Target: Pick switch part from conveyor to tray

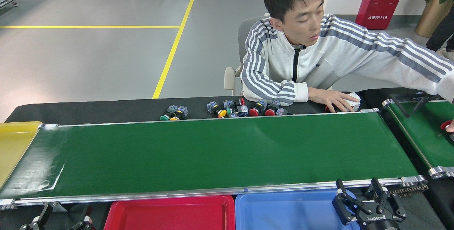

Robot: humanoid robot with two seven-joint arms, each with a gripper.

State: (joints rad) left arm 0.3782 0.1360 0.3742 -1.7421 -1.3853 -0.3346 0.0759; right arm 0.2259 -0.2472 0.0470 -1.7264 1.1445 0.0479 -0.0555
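The conveyor (212, 155) is a long glossy dark-green belt with silver rails, and nothing lies on its surface. Several switch parts (244, 108) with red, green and yellow caps sit in a row on the black table behind the far rail, with another small cluster (173, 113) to their left. A red tray (170, 213) and a blue tray (283, 210) stand below the near rail. My right gripper (360, 191) is open over the blue tray's right end. My left gripper (62, 219) is open at the bottom left, holding nothing.
A person in a striped white jacket sits behind the table, one hand (331, 99) on a white box (353, 101). A yellow tray (14, 145) lies at the belt's left end. A shorter green belt (422, 134) at the right carries a red piece (446, 125).
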